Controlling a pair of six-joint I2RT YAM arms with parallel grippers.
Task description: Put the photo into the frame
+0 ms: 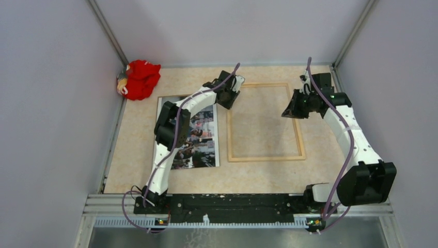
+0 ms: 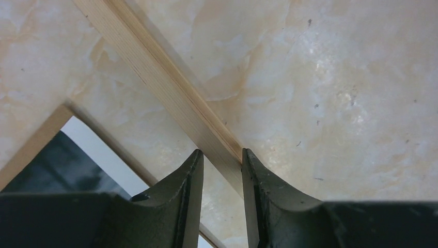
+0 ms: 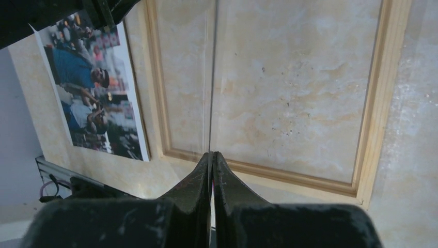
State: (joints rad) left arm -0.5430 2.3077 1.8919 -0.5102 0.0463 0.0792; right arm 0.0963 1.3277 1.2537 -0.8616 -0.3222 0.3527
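The light-wood frame (image 1: pixel 266 156) lies flat in the middle of the table. To its left the photo (image 1: pixel 202 140) lies face up, partly under my left arm; the right wrist view shows the photo (image 3: pixel 85 88) too. My left gripper (image 1: pixel 228 98) is down at the frame's far left corner. Its jaws stand open astride the wooden rail (image 2: pixel 170 88); the right finger (image 2: pixel 258 175) touches the rail and the left finger (image 2: pixel 188 178) stands off it. My right gripper (image 1: pixel 289 111) hovers over the frame's right side. It is shut on a thin clear pane (image 3: pixel 212 77), seen edge-on.
A red stuffed toy (image 1: pixel 139 78) sits in the far left corner. Grey walls close the table on three sides. A thin brown board edge (image 2: pixel 33 147) shows along the photo's white border (image 2: pixel 103 150) in the left wrist view.
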